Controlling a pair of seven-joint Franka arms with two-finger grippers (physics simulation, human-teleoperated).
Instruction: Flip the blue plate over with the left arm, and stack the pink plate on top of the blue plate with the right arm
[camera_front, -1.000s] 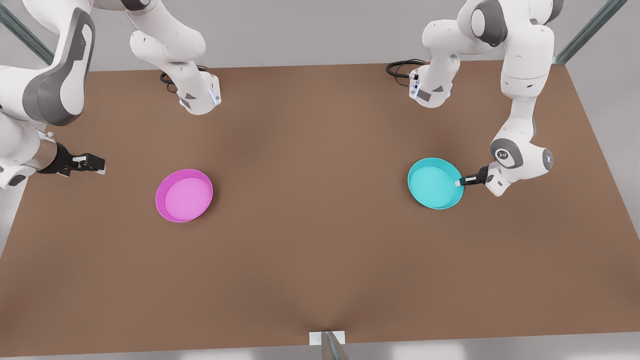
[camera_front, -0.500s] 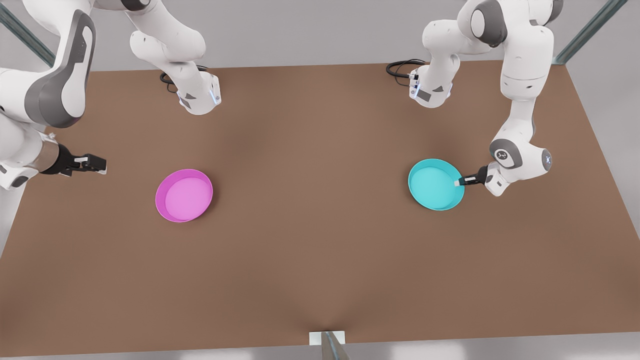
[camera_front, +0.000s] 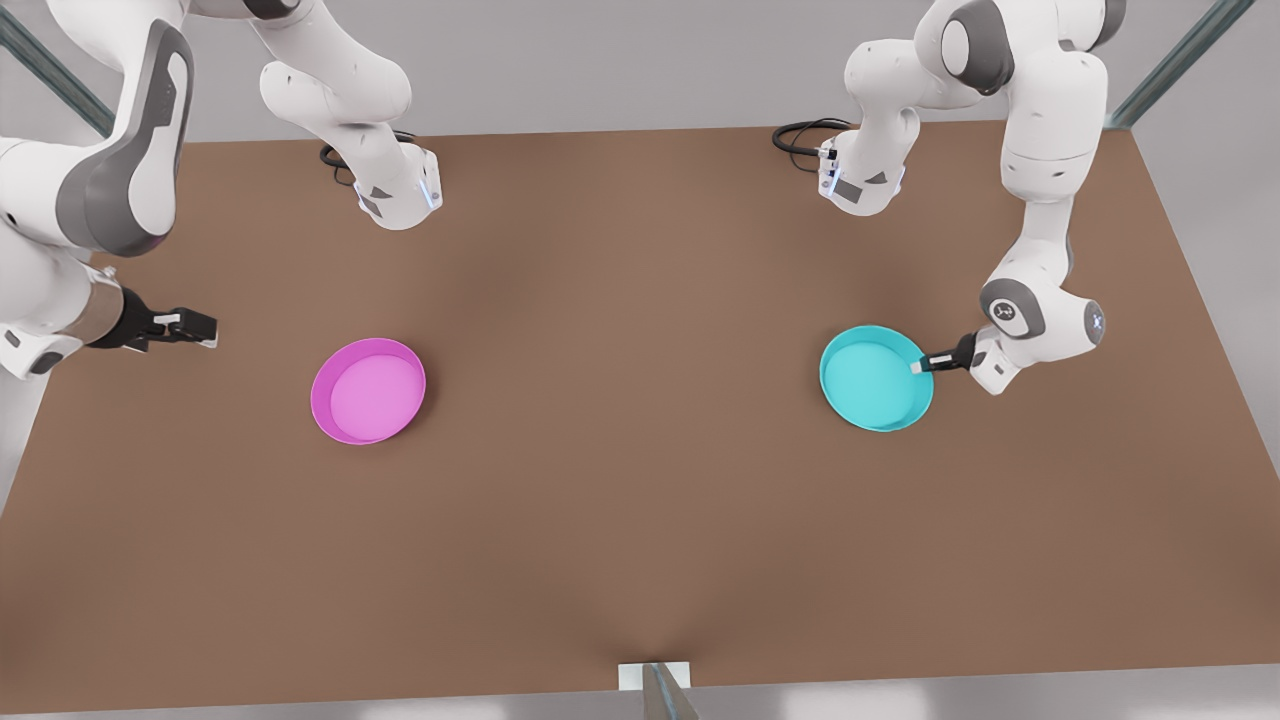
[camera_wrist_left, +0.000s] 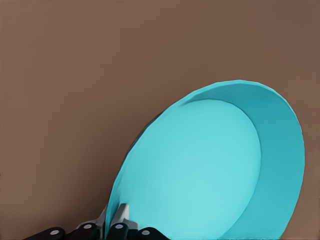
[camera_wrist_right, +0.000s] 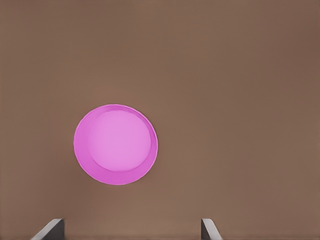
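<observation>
Left gripper (camera_front: 918, 367) pinches the blue plate's (camera_front: 872, 380) right rim, plate tilted off the table (camera_front: 640, 480); thin edge grip could slip mid-flip. Right gripper (camera_front: 205, 328), spread, waits left of pink plate (camera_front: 368, 391).

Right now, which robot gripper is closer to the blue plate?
The left gripper. It is shut on the blue plate at its rim. The right gripper waits far across the table, open, beside the pink plate.
</observation>
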